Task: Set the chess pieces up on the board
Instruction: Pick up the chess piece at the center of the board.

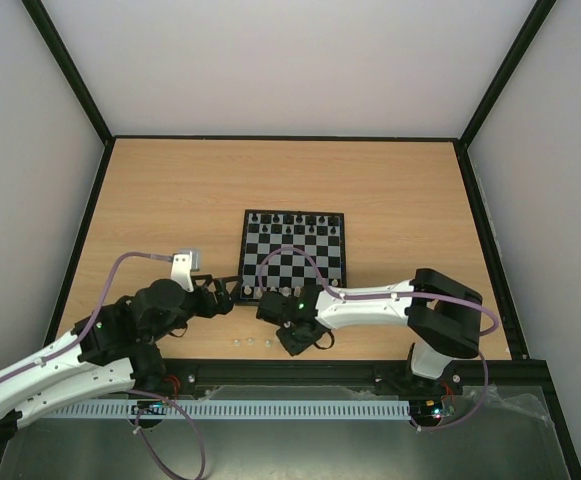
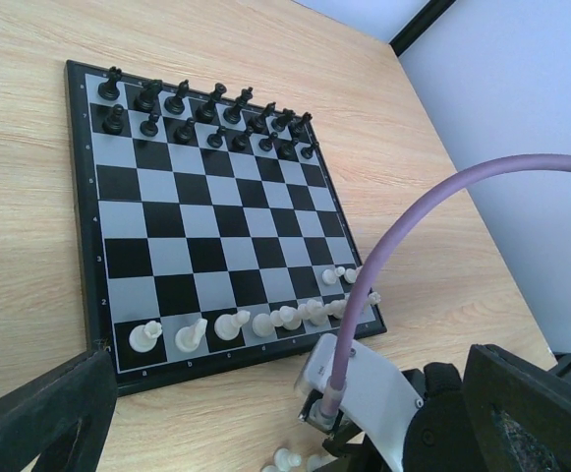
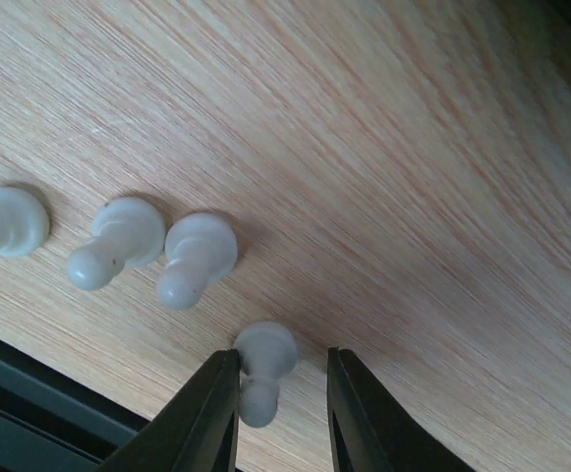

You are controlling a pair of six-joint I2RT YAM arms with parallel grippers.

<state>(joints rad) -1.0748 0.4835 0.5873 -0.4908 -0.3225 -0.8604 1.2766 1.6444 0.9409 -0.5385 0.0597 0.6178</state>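
Note:
The board (image 1: 292, 262) lies mid-table, black pieces (image 2: 206, 113) on its two far rows. White chess pieces (image 2: 265, 323) line its near row, with two pawns (image 2: 342, 275) ahead of them at the right. More white pawns lie on the wood off the near edge (image 1: 249, 341). My right gripper (image 3: 283, 379) is down over one of these pawns (image 3: 263, 359). Its left finger (image 3: 206, 413) touches the pawn; a gap shows before the right finger (image 3: 364, 413). My left gripper (image 2: 285, 433) hovers wide open at the board's near left corner, holding nothing.
Three other loose pawns (image 3: 199, 254) (image 3: 118, 239) (image 3: 8, 221) lie left of the right gripper, close to the table's dark front rail (image 3: 29, 403). The right arm's purple cable (image 2: 413, 236) and white camera mount (image 2: 364, 393) cross the left wrist view.

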